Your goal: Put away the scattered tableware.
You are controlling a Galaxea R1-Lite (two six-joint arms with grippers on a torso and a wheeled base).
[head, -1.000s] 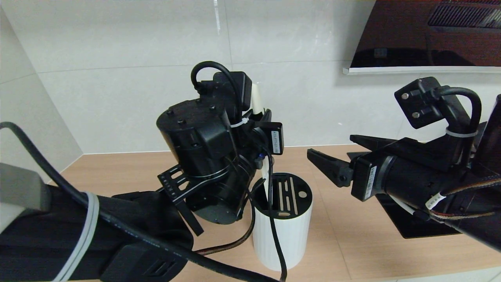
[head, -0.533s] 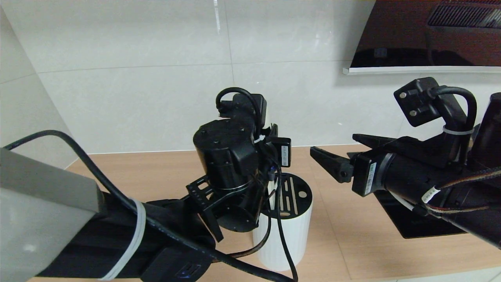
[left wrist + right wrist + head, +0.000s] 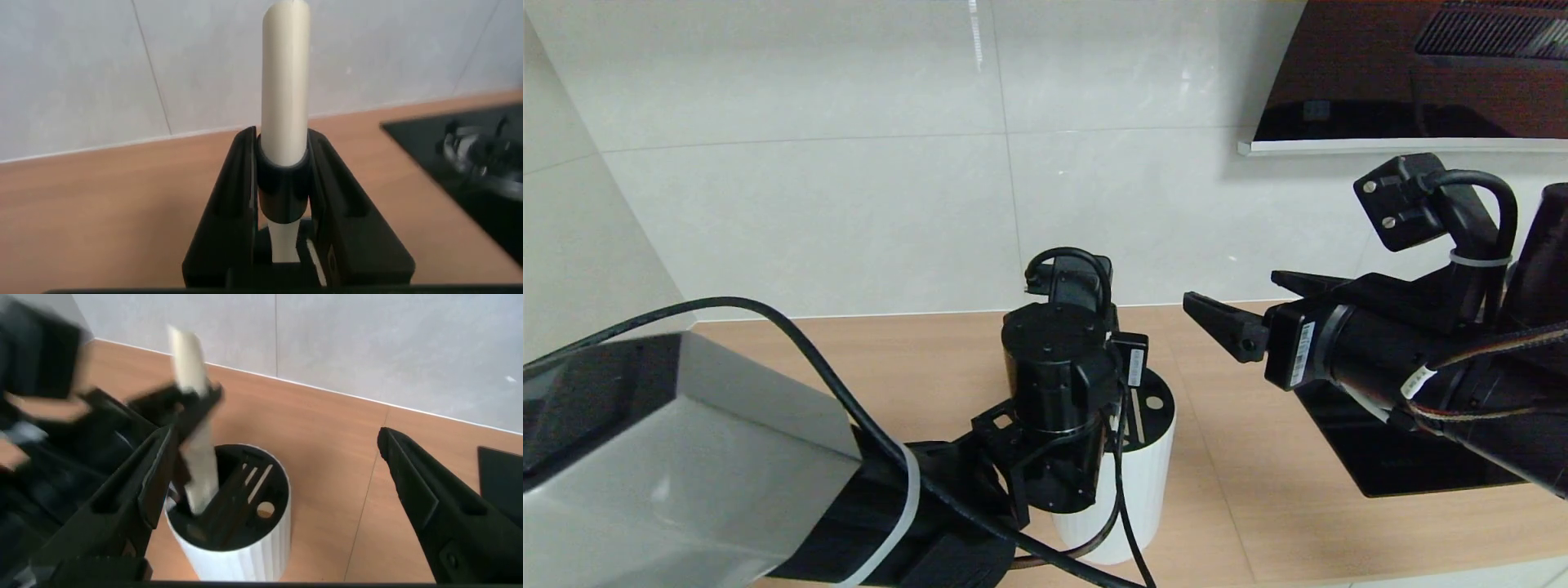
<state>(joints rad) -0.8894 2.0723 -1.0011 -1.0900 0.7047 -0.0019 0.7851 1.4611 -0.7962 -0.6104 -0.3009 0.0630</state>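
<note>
A white ribbed cylinder holder (image 3: 1147, 465) with a black slotted top (image 3: 245, 494) stands on the wooden counter. My left gripper (image 3: 282, 155) is directly above it, shut on a utensil with a cream handle (image 3: 284, 82). In the right wrist view the cream handle (image 3: 189, 367) sticks up from the left gripper (image 3: 192, 416), and the utensil's lower end reaches into the holder's top opening. My right gripper (image 3: 1237, 294) hangs open in the air to the right of the holder, nothing between its fingers.
A black cooktop (image 3: 1380, 465) lies on the counter (image 3: 890, 359) to the right of the holder, with a dark range hood (image 3: 1405, 73) above it. A tiled wall runs along the counter's back edge. Bare counter lies to the left of the holder.
My left arm has come down and forward over the holder, lowering the cream-handled utensil into its top. The right gripper has shifted slightly to the right and stays open.
</note>
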